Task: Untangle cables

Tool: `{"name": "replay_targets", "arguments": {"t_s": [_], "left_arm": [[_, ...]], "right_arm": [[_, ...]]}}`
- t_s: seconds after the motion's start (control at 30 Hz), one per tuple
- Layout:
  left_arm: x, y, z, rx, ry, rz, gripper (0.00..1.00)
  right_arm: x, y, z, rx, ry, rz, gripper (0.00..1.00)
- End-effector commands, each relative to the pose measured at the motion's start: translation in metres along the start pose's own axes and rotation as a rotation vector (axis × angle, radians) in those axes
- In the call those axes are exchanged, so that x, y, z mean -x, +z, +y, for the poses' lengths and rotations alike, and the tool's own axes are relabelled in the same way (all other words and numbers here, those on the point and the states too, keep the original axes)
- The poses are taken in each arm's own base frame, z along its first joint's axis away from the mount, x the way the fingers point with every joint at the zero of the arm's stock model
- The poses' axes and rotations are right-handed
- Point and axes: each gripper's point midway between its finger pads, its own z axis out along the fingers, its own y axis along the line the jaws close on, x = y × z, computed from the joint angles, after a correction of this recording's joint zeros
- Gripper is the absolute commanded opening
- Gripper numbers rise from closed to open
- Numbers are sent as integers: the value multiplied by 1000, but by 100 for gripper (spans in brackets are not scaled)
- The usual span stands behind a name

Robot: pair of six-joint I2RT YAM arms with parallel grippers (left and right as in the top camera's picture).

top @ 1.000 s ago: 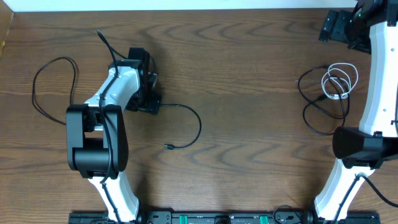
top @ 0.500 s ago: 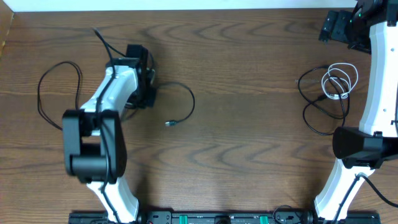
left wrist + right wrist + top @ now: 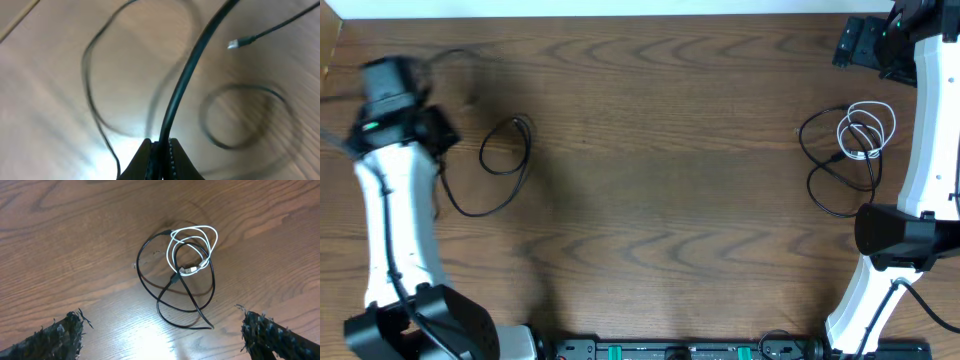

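**Overhead view.** I read the left gripper [image 3: 437,132] at the far left of the table [image 3: 670,200]. It is motion-blurred, so this view does not show how its jaws stand. Just to its right lies a black cable [image 3: 528,150], one small loop with a tail that curves down and back toward the arm. The right gripper [image 3: 857,45] sits at the top right corner, well apart from the cables below it. Near the right edge lies a second black cable [image 3: 813,185] in loose loops, with a white cable [image 3: 860,128] coiled across its upper part.

**Left wrist view.** The left gripper [image 3: 160,150] has its jaws together, clamped on the black cable [image 3: 192,65]. The cable rises from the grip toward the top of the frame. Its small plug [image 3: 234,44] hangs free at the upper right. The blurred loops below it lie on the wood.

**Right wrist view.** The right gripper [image 3: 161,322] has its jaws fully apart and holds nothing. Its fingers [image 3: 67,332] frame the lower corners. Between and beyond them, the white cable [image 3: 194,229] overlaps the second black cable [image 3: 139,266] on the table, and a plug end rests inside the coil.
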Motion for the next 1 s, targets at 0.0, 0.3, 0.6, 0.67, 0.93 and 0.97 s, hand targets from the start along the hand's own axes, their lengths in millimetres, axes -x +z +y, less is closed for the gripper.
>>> {"name": "replay_targets", "arguments": {"t_s": [0.0, 0.3, 0.6, 0.67, 0.93, 0.97], "left_arm": [[-1, 9, 33, 32, -207, 33, 8], [-18, 36, 45, -7, -267, 135, 17], [-32, 50, 24, -91, -251, 220, 80], [-33, 45, -1, -236, -181, 241, 80], [-57, 11, -79, -604, 95, 302, 80], [-61, 9, -86, -613, 130, 307, 80]], "right_arm": [[-1, 2, 3, -1, -14, 6, 99], [-1, 2, 3, -1, -14, 6, 99], [-1, 2, 3, -1, -14, 6, 99], [-1, 2, 3, -1, -14, 6, 99], [-1, 2, 3, -1, -14, 6, 99], [-1, 2, 3, -1, -14, 6, 99]]}}
